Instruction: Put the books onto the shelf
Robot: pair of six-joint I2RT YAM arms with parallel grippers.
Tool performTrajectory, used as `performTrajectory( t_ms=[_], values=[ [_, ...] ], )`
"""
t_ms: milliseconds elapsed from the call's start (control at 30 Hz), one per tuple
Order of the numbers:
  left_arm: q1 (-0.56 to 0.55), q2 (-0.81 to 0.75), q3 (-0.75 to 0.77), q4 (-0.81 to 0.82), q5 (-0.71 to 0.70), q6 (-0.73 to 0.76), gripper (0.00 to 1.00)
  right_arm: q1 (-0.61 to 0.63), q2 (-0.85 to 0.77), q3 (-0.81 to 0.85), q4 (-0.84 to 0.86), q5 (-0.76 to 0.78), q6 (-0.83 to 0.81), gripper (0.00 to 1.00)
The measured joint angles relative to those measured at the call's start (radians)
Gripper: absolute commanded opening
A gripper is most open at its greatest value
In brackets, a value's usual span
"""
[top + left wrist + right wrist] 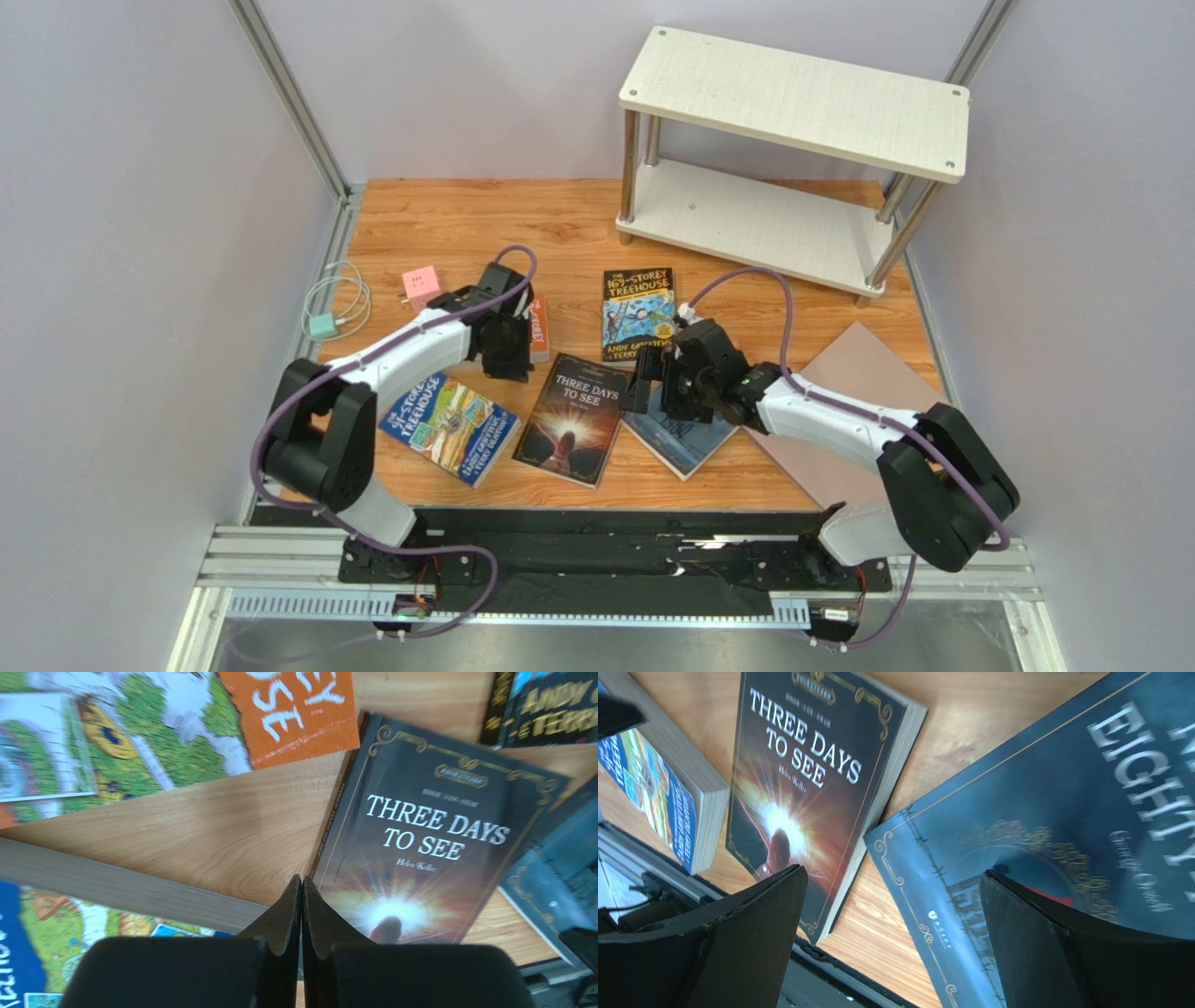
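At the centre of the top view, the right gripper [892, 878] hangs with its jaws spread wide. One finger is over the dark blue book [1046, 812], the other over the brown book [568, 417]. Left of centre, the left gripper [302, 885], pinched together on nothing, hovers between the orange book [295, 707] and the blue-edged Treehouse book [449, 427]. The shelf [793, 98] stands at upper right, well apart from them.

- A wooden bench [561, 231] with a light plank grain.
- A flat brown cardboard sheet [870, 364] lying at the bench's right side.
- A small pink cube [420, 289] near the left edge.
- A coiled white cable [341, 297] with a mint-green plug [324, 326], just beside the cube.
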Motion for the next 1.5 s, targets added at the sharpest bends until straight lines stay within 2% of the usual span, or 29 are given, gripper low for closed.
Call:
performTrajectory(
  t_ms=[167, 367, 600, 700, 1167, 1300, 1500],
  values=[
    [-0.043, 0.108, 0.014, -0.033, -0.044, -0.034, 0.0, 0.016, 0.034, -0.008, 0.066, -0.039, 0.018, 0.99],
    [-0.043, 0.197, 0.068, -0.077, -0.075, -0.079, 0.0, 0.015, 0.133, 0.018, 0.181, -0.097, 0.031, 0.98],
    [-0.061, 0.237, 0.085, -0.103, -0.086, -0.104, 0.0, 0.019, 0.341, 0.108, 0.328, -0.189, 0.068, 0.72],
    [-0.061, 0.237, 0.085, -0.138, -0.12, -0.103, 0.0, 0.021, 0.385, 0.143, 0.337, -0.211, 0.074, 0.66],
    [-0.07, 0.238, 0.085, -0.173, -0.137, -0.105, 0.0, 0.044, 0.355, 0.07, 0.443, -0.227, 0.089, 0.62],
    [-0.072, 0.24, 0.086, -0.176, -0.145, -0.105, 0.0, 0.045, 0.356, 0.032, 0.517, -0.245, 0.098, 0.54],
    [-0.087, 0.248, 0.094, -0.177, -0.146, -0.105, 0.0, 0.06, 0.386, -0.044, 0.724, -0.294, 0.169, 0.57]
  ],
)
